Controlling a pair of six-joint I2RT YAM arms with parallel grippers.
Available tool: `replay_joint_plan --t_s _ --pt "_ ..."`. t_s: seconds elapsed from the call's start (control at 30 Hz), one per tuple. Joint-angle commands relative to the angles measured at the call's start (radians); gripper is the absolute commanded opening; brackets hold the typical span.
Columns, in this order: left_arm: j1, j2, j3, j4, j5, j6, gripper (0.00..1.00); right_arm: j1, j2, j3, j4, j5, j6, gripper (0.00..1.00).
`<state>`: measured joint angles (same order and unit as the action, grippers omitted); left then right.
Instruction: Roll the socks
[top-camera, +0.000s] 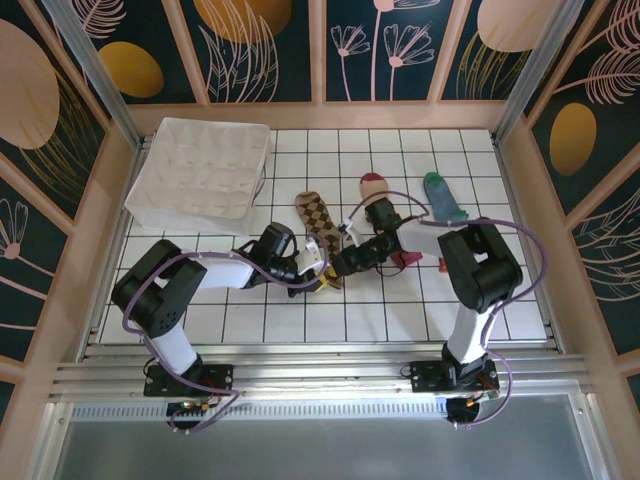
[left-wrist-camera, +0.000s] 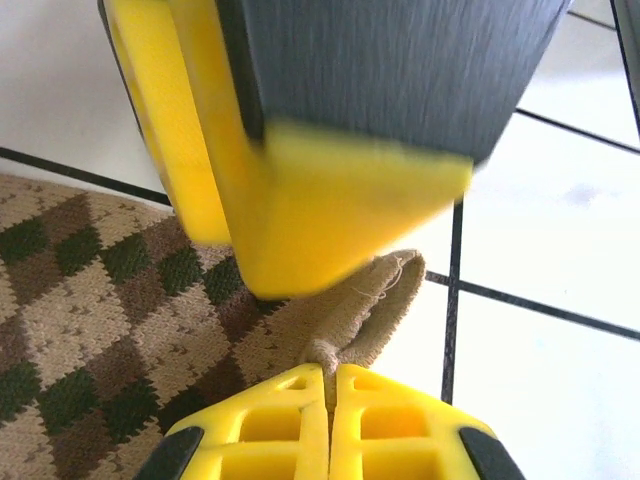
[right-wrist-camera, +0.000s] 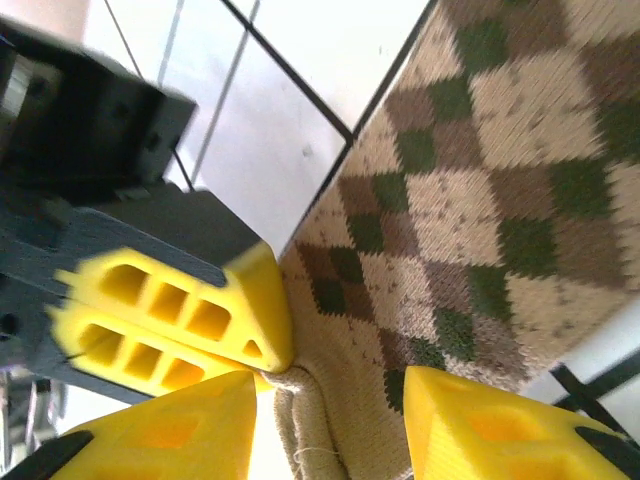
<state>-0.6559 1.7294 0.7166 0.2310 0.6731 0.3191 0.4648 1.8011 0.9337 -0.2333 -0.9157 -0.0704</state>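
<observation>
Yellow fingers (left-wrist-camera: 265, 435) of the left gripper (left-wrist-camera: 329, 380) press tight together. They pinch the open end of the argyle sock (left-wrist-camera: 90, 330). Right next to them, the right gripper (right-wrist-camera: 330, 395) has its jaws apart, and the sock's edge lies between them. This sock lies flat near the middle of the white tiled table (top-camera: 400, 310). A beige sock (top-camera: 373, 183) with a red toe lies just to its right, partly under the right arm. A blue-grey sock (top-camera: 445, 205) with a green toe lies farther right. A white padded tray (top-camera: 205, 172) sits in the far left corner.
</observation>
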Motion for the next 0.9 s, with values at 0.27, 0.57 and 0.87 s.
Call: replay_joint_plan --t_s 0.27,0.57,0.87 --pt "-0.004 0.115 0.109 -0.047 0.016 -0.307 0.00 -0.066 -0.129 -0.151 0.308 -0.055 0.167 0.47" --pt "0.040 0.118 0.129 -0.055 0.040 -0.413 0.00 -0.065 -0.125 -0.182 0.345 -0.080 0.173 0.51" --pt "0.100 0.158 0.161 -0.065 0.103 -0.487 0.00 -0.059 -0.107 -0.220 0.395 -0.083 0.183 0.53"
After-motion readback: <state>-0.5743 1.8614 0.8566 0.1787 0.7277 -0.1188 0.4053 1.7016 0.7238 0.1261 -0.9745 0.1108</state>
